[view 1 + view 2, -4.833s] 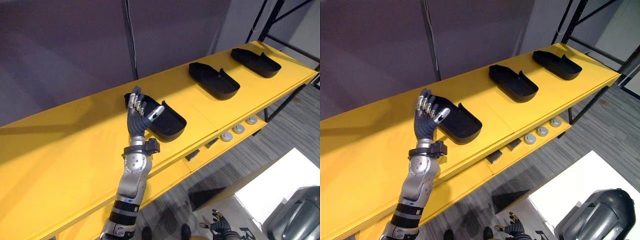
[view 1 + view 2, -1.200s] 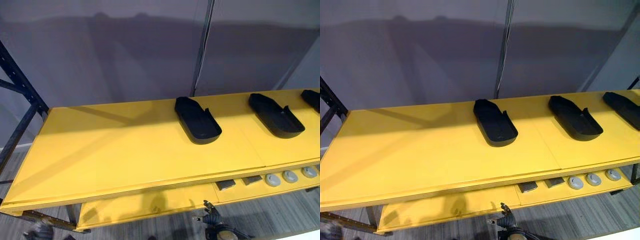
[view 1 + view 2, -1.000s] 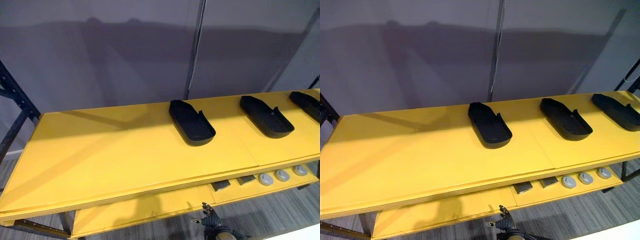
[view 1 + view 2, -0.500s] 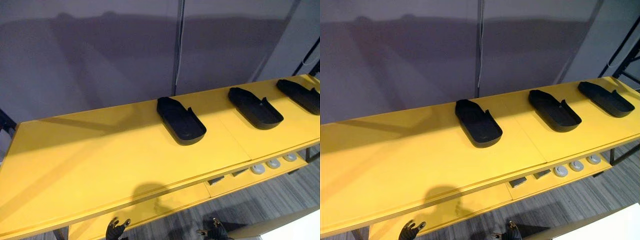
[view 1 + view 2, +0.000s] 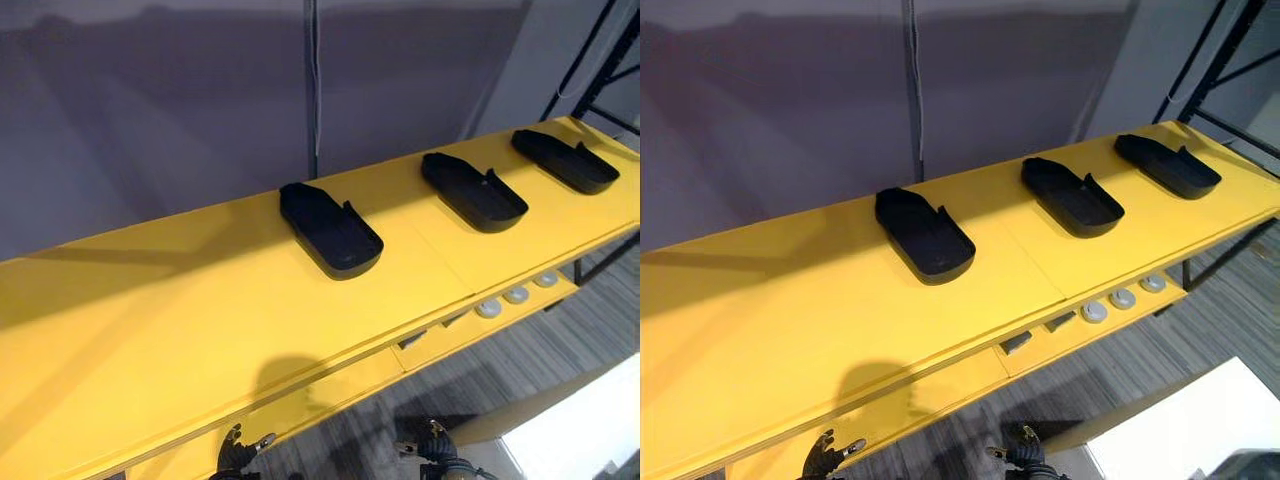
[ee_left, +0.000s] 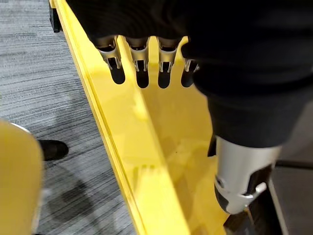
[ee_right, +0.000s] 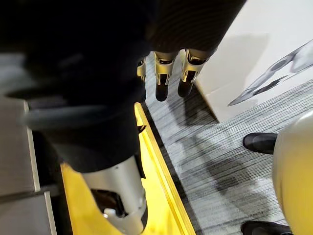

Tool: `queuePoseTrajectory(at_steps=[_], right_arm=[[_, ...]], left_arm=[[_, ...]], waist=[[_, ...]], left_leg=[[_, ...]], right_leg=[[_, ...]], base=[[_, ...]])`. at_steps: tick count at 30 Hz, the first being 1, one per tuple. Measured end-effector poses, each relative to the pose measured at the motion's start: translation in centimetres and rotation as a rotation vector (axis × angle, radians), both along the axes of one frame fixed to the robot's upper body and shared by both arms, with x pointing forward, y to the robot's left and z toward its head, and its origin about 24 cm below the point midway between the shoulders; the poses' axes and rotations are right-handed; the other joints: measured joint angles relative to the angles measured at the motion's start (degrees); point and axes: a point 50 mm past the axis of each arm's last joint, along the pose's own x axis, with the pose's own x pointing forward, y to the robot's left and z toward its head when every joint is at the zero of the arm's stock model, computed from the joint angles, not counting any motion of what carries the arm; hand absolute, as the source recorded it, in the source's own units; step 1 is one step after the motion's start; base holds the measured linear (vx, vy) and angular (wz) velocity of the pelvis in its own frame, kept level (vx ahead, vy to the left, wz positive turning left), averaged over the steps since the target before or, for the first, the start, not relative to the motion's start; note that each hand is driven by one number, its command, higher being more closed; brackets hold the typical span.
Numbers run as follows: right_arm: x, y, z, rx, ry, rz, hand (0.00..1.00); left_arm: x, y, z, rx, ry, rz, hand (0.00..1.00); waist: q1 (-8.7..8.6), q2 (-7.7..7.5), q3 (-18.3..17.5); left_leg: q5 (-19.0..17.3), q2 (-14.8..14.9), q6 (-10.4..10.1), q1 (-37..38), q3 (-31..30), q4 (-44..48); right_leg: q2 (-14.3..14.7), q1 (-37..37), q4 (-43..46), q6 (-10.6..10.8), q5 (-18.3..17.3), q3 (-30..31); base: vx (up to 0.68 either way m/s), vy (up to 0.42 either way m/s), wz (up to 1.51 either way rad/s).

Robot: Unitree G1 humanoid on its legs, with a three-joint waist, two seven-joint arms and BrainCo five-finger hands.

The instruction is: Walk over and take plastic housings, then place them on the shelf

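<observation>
Yellow shelf (image 5: 150, 300) is seen w/ three plastic housings (image 5: 330, 230) on top, well above the fingers; left hand (image 5: 233, 458) & right hand (image 5: 430, 445) are hung low, fingers straight, apart, nothing held; shelf's lower edge, just beside left fingertips (image 6: 142, 81), could be clipped if passed too close.

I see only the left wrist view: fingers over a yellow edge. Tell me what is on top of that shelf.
Observer: Three black housings lie in a row on the shelf: left housing, middle housing, right housing, all apart.
Operator: Report the right robot hand.
Observer: The right robot hand hangs low in front of the shelf, fingers straight, holding nothing.
Operator: Say what is on the lower board.
Observer: It holds grey round parts near its right end.
</observation>
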Motion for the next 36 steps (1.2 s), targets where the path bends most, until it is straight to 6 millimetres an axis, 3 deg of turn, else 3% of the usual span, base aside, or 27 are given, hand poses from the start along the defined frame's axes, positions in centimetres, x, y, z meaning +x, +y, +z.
queuePoseTrajectory(at_steps=[5, 7, 10, 11, 12, 15, 18, 19, 20, 21, 24, 25, 27, 29, 32, 33, 34, 36], right_arm=[[1.9, -1.1, 0.9, -0.036, -0.05, 0.012, 0.0], [3.7, -1.2, 1.8, -0.046, -0.112, 0.003, 0.0], [5.0, -1.1, 2.7, -0.052, -0.166, 0.01, 0.0], [5.3, -1.2, 3.0, -0.061, -0.179, 0.017, 0.0], [5.2, -1.2, 3.0, -0.067, -0.176, 0.021, 0.0], [3.4, -1.2, 2.0, -0.061, -0.123, 0.012, 0.0], [3.2, -1.4, 1.6, -0.065, -0.09, 0.018, 0.0], [3.8, -1.2, 1.7, -0.072, -0.095, 0.039, 0.0], [4.7, -1.6, 2.2, -0.099, -0.111, 0.076, 0.0], [4.5, -2.0, 2.1, -0.116, -0.101, 0.078, 0.0], [4.1, -2.3, 1.9, -0.126, -0.082, 0.074, 0.0], [4.6, -2.0, 2.1, -0.12, -0.096, 0.078, 0.0], [4.7, -1.7, 2.1, -0.114, -0.099, 0.08, 0.0], [3.8, -1.7, 1.6, -0.116, -0.075, 0.082, 0.0], [3.3, -1.5, 1.4, -0.114, -0.061, 0.092, 0.0], [3.2, -1.6, 1.4, -0.116, -0.059, 0.09, 0.0], [3.2, -1.6, 1.3, -0.116, -0.058, 0.087, 0.0], [2.5, -2.2, 1.2, -0.13, -0.041, 0.068, 0.0]], left_arm=[[1.0, -0.1, 0.3, -0.006, -0.026, 0.01, 0.0], [2.7, -0.3, 0.8, -0.007, -0.072, 0.006, 0.0], [4.3, -0.5, 1.4, -0.006, -0.12, -0.006, 0.0], [4.9, -0.8, 1.7, -0.013, -0.139, -0.011, 0.0], [5.4, -0.9, 1.9, -0.006, -0.148, -0.024, 0.0], [5.5, -1.0, 1.9, -0.003, -0.148, -0.031, 0.0], [5.3, -0.6, 1.9, 0.01, -0.14, -0.031, 0.0], [5.3, -0.5, 1.9, 0.014, -0.14, -0.032, 0.0], [5.3, -0.8, 1.7, 0.004, -0.127, -0.034, 0.0], [5.1, -1.6, 1.6, -0.015, -0.122, -0.046, 0.0], [5.0, -1.6, 1.6, -0.014, -0.127, -0.044, 0.0], [4.8, -1.5, 1.6, -0.013, -0.123, -0.04, 0.0], [4.3, -1.3, 1.3, -0.014, -0.106, -0.034, 0.0], [4.1, -1.2, 1.1, -0.012, -0.093, -0.039, 0.0], [3.5, -0.9, 0.8, -0.005, -0.069, -0.037, 0.0], [3.4, -1.0, 0.7, -0.009, -0.058, -0.039, 0.0], [3.3, -1.2, 0.6, -0.015, -0.052, -0.041, 0.0], [3.2, -1.5, 0.5, -0.027, -0.049, -0.036, 0.0]], waist=[[0.21, 1.0, 2.5], [0.33, 0.96, 4.6], [0.4, 0.73, 5.7], [0.35, 0.99, 5.9], [0.33, 1.1, 6.2], [0.38, 1.05, 6.0], [1.43, 0.07, 3.7], [2.25, -0.67, 3.1], [1.98, 0.67, 2.5], [1.6, 1.09, 1.8], [1.82, 0.89, 0.6], [2.52, 0.21, 0.6], [2.03, 0.06, 0.7], [1.63, 0.28, 0.8], [1.76, 0.86, 1.2], [1.69, 1.03, 2.1], [1.66, 1.1, 2.5], [1.6, 1.25, 3.1]], left_leg=[[-5.6, 1.5, 0.6, -3.9, 1.3, 9.6], [-6.4, 2.4, 1.4, -5.9, 5.7, 11.9], [-7.2, 2.9, 2.7, -9.2, 10.1, 14.5], [-6.7, 3.3, 3.6, -10.4, 11.9, 14.3], [-6.0, 3.1, 4.3, -10.7, 13.0, 13.8], [-4.3, 2.8, 4.9, -8.9, 15.2, 11.7], [-1.9, 2.9, 4.5, -9.6, 20.6, 8.8], [-1.6, 3.1, 4.2, -10.2, 23.5, 8.8], [-0.9, 4.0, 3.6, -11.3, 24.6, 8.5], [0.2, 4.2, 2.9, -10.7, 23.3, 6.6], [1.6, 7.2, 2.0, -8.3, 26.9, 5.0], [1.7, 8.1, 1.8, -7.2, 30.8, 4.9], [1.8, 8.4, 1.5, -4.2, 34.1, 4.7], [1.6, 9.8, 0.8, -2.9, 34.0, 6.7], [0.6, 15.8, -0.5, -4.2, 32.6, 15.6], [-0.7, 16.8, -1.4, -5.5, 28.3, 18.5], [-1.6, 16.5, -2.5, -5.8, 24.9, 19.1], [-3.2, 12.7, -5.0, -6.5, 11.3, 18.5]], right_leg=[[1.6, -3.2, 0.8, 0.9, 2.4, 8.1], [2.1, -6.4, 0.8, 1.8, 5.4, 13.0], [2.1, -10.4, 0.3, 2.8, 9.1, 15.3], [1.9, -11.9, 0.8, 3.1, 9.4, 13.5], [1.4, -14.7, 10.6, 2.1, 3.7, 8.5], [0.9, -13.0, 28.3, 1.6, -7.3, 1.9], [-2.0, -7.5, 24.1, 1.9, -12.1, -6.4], [-2.9, -6.3, 17.4, 1.7, -12.3, -8.2], [-0.7, -6.2, 11.2, -0.9, -9.6, -7.4], [1.3, -4.7, 6.8, -1.8, -6.6, -5.5], [2.9, -5.6, 4.5, -2.5, -3.2, -4.5], [0.2, -7.6, 7.8, -5.3, -5.3, -14.2], [-3.7, -7.5, 12.5, -4.5, -6.4, -24.6], [-1.8, -5.9, 11.3, -5.0, -6.0, -22.2], [2.5, -4.8, 8.0, -6.2, -4.5, -17.1], [3.6, -4.9, 7.8, -6.9, -4.1, -15.2], [4.0, -4.9, 7.8, -7.1, -4.0, -14.1], [5.1, -5.0, 7.8, -7.3, -3.7, -10.6]], base=[[-0.02, 0.058, -0.82], [-0.12, 0.13, -1.01], [-0.23, 0.143, -0.85], [-0.22, 0.092, -0.54], [-0.17, 0.054, -0.46], [-0.12, 0.016, -0.29], [-0.08, -0.035, -0.9], [-0.09, -0.077, -1.61], [-0.13, -0.093, -1.46], [-0.11, -0.094, -1.34], [-0.08, -0.1, -1.08], [-0.11, -0.134, -1.45], [-0.07, -0.101, -1.04], [-0.05, -0.122, -0.71], [-0.06, -0.216, -0.97], [-0.04, -0.116, -0.76], [-0.06, -0.143, -0.99], [-0.05, -0.052, -0.88]])
